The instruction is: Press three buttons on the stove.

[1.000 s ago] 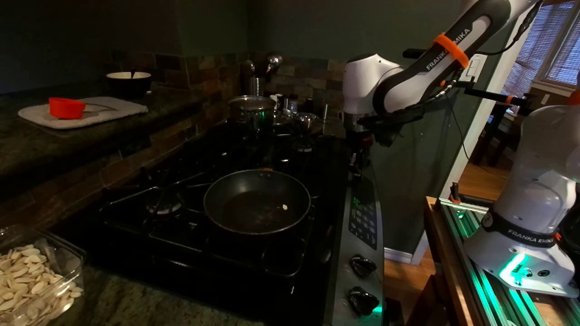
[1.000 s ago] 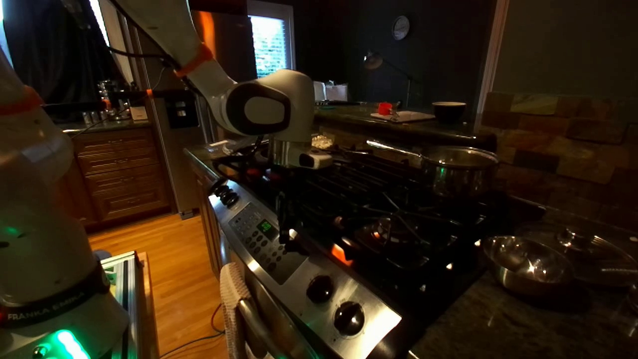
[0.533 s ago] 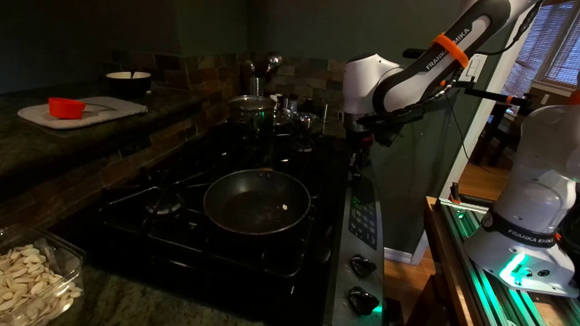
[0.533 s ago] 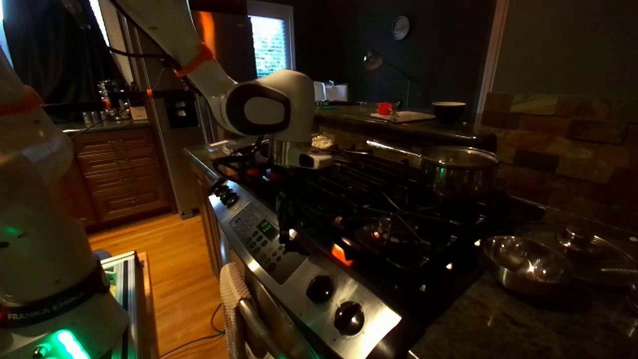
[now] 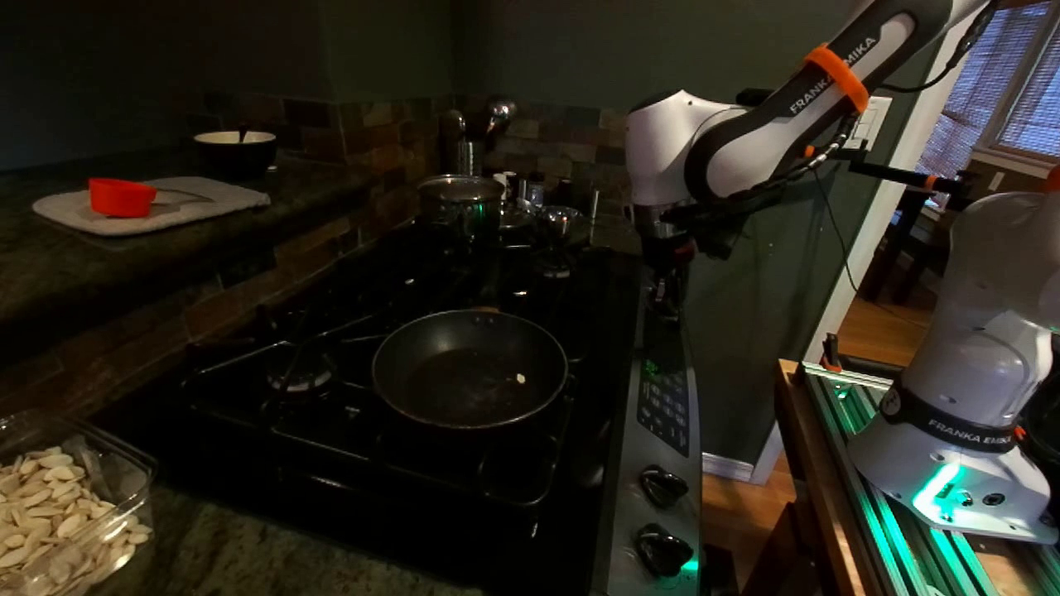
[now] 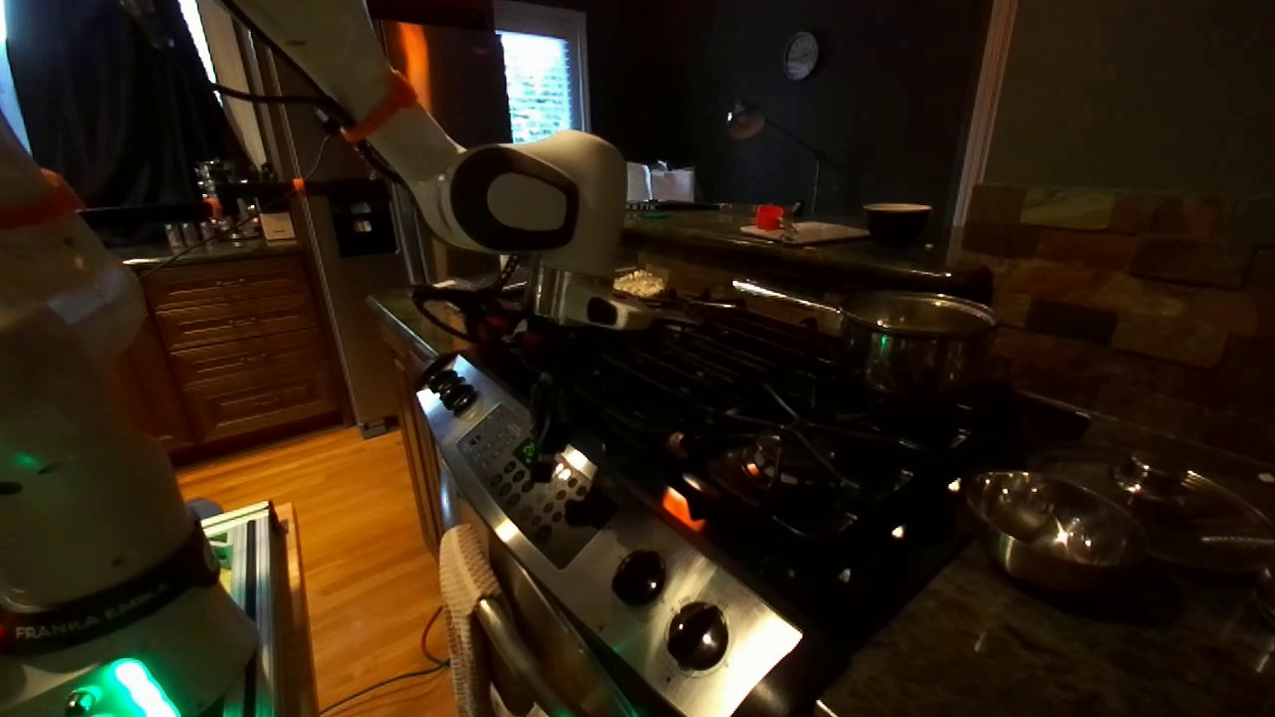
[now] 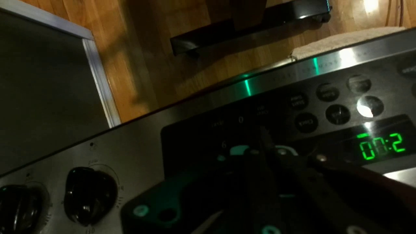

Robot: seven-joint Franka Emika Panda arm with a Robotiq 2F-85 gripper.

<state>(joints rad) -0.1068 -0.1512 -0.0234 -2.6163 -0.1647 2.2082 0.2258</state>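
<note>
- gripper (image 6: 542,460) is right over the control strip (image 5: 623,488) of the stove (image 5: 414,505), can't tell from here if it touches
- jaws look narrow, pretty much together
- buttons (image 7: 305,122) sit in rows there, by a green display (image 7: 383,146)
- skillet (image 5: 470,372) on the stove too

The black stove (image 5: 439,480) has a grey strip (image 7: 139,152), dark buttons (image 7: 338,114) and green digits (image 7: 382,146).

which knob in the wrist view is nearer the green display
The right knob, shown whole; the other knob lies farther off, cut by the picture's left edge.
</note>
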